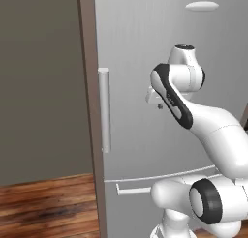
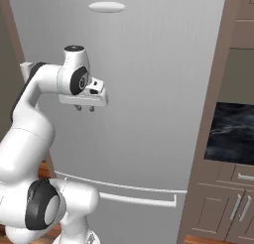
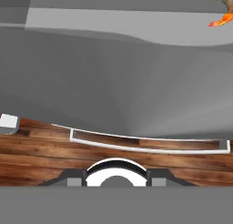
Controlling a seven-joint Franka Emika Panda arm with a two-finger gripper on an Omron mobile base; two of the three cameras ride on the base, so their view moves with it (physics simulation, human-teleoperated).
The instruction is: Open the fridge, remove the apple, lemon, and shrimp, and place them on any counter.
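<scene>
The fridge [image 1: 131, 53] stands with its light-grey door shut, also seen at close range as the fridge [image 2: 149, 89]. Its long vertical bar handle [image 1: 103, 110] runs down the door's left edge. A horizontal drawer handle [image 2: 139, 199] crosses the lower front; the same drawer handle [image 3: 145, 148] lies below the hand. My gripper [image 2: 84, 108] hangs in front of the door, fingers pointing down, open with nothing between them; this gripper [image 1: 159, 106] is to the right of the bar handle, apart from it. Apple and lemon are hidden. The counter is in view.
A brown cabinet panel [image 1: 87, 87] borders the fridge on the left, beside a grey wall [image 1: 38, 87] and a wooden floor [image 1: 43, 203]. Right of the fridge stand brown cabinets [image 2: 223, 208] with a dark counter [image 2: 233, 134].
</scene>
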